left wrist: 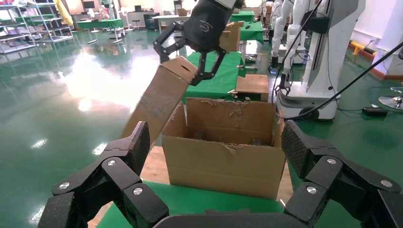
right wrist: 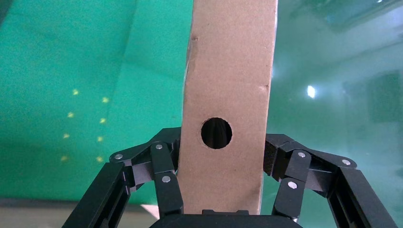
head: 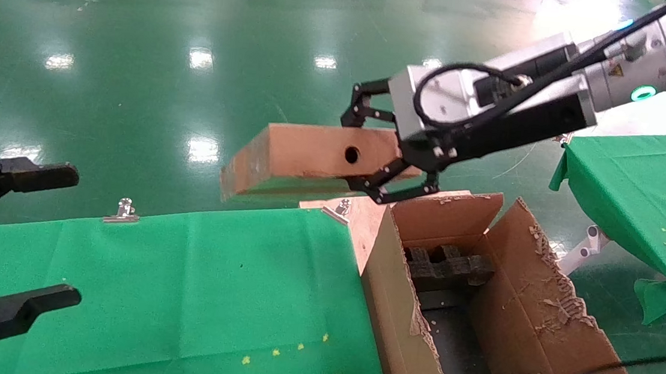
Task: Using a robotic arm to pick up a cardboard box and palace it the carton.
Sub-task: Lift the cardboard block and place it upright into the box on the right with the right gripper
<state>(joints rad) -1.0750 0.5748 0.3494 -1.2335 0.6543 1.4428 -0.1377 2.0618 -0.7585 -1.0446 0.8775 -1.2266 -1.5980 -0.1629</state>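
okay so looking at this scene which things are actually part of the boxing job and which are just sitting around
Part of the job:
right end effector, clamped on the cardboard box
carton, open, foam inserts inside

Just around:
left end effector, open, idle over the green table cloth
metal clip on the cloth's edge
second green table

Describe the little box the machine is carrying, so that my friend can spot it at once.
Find the big ragged-flapped carton beside the green table. Just above its far corner, the right gripper holds the cardboard box in the air. It is much smaller, closed, and has a round hole in its side.
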